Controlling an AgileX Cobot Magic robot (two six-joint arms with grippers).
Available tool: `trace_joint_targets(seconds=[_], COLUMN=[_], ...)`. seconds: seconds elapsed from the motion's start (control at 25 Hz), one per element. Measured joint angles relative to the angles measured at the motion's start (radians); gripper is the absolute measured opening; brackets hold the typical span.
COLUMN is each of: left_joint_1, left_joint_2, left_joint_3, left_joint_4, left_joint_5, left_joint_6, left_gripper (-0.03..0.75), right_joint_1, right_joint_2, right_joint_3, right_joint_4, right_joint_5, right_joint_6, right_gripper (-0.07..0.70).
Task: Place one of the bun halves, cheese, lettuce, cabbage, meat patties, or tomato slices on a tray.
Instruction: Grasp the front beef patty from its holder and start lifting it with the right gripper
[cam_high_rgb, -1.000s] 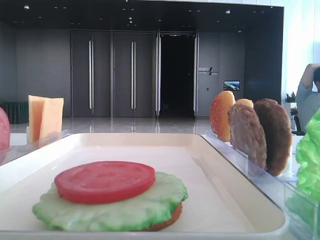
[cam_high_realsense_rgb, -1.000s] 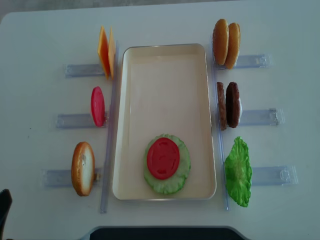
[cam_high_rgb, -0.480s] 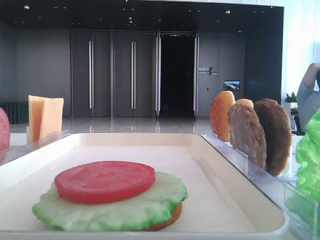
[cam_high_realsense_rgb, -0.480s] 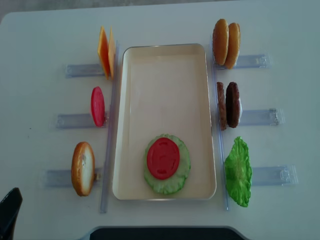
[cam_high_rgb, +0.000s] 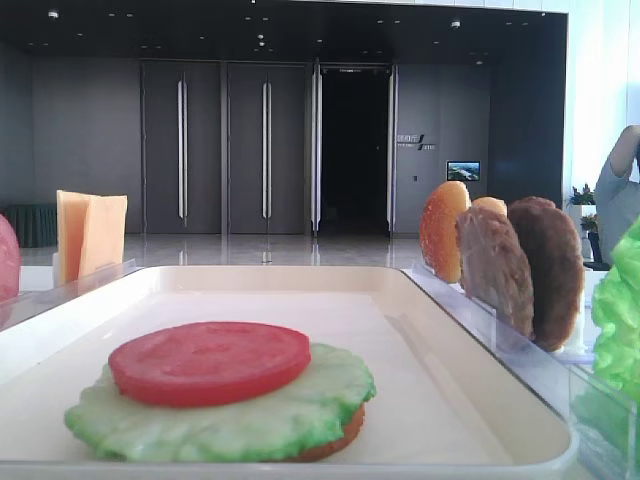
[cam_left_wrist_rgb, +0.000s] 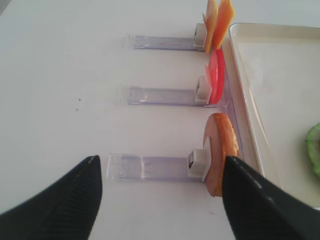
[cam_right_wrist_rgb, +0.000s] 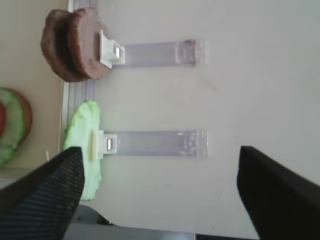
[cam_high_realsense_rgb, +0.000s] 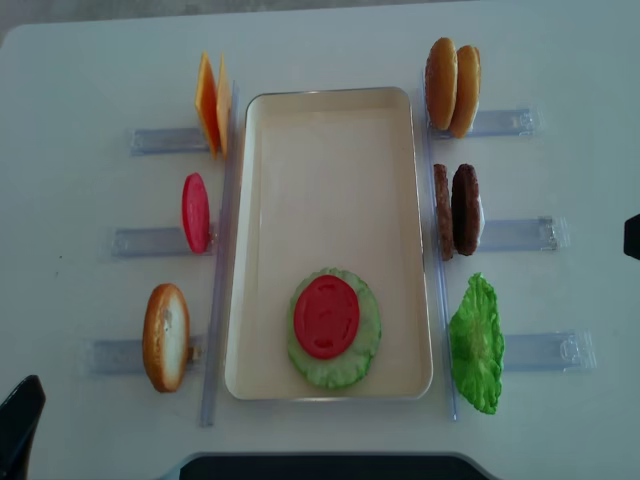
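Observation:
The cream tray (cam_high_realsense_rgb: 330, 190) holds a stack at its near end: a bun half, lettuce (cam_high_realsense_rgb: 366, 345) and a red tomato slice (cam_high_realsense_rgb: 326, 316) on top. Right of the tray, two meat patties stand on edge in a clear holder, the greyish one (cam_high_realsense_rgb: 441, 212) beside the darker one (cam_high_realsense_rgb: 465, 208). My right gripper (cam_right_wrist_rgb: 160, 150) hangs open and empty over the table right of the lettuce leaf (cam_right_wrist_rgb: 86, 145); the patties (cam_right_wrist_rgb: 75, 44) lie ahead of it. My left gripper (cam_left_wrist_rgb: 161, 162) is open and empty over the holder of a standing bun half (cam_left_wrist_rgb: 220, 152).
Two bun halves (cam_high_realsense_rgb: 451, 85) stand at the far right and cheese slices (cam_high_realsense_rgb: 210, 103) at the far left. A second tomato slice (cam_high_realsense_rgb: 195, 212) stands left of the tray. Clear acrylic holders (cam_high_realsense_rgb: 525, 234) stretch outward on both sides. A green leaf (cam_high_realsense_rgb: 476, 345) stands near right.
A dark finger of the left gripper has come further into the overhead view's bottom-left corner. A dark part of the right arm now shows at that view's right edge. The food has not moved.

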Motion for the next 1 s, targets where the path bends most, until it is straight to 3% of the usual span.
trace_joint_targets(seconds=[0.4,1.0], left_joint_1=[0.000,0.000], left_joint_2=[0.000,0.000], left_joint_3=[0.001,0.001], left_joint_4=[0.000,0.000], left_joint_5=[-0.001,-0.001], left_joint_6=[0.000,-0.001], left_gripper=[0.573,0.573], right_joint_1=[0.000,0.000], right_joint_2=[0.150,0.414], right_joint_3=[-0.018,-0.334], right_joint_4=[-0.009,-0.115], right_joint_5=[0.007,0.023], right_joint_6=[-0.020,-0.007], right_gripper=[0.589,0.589])
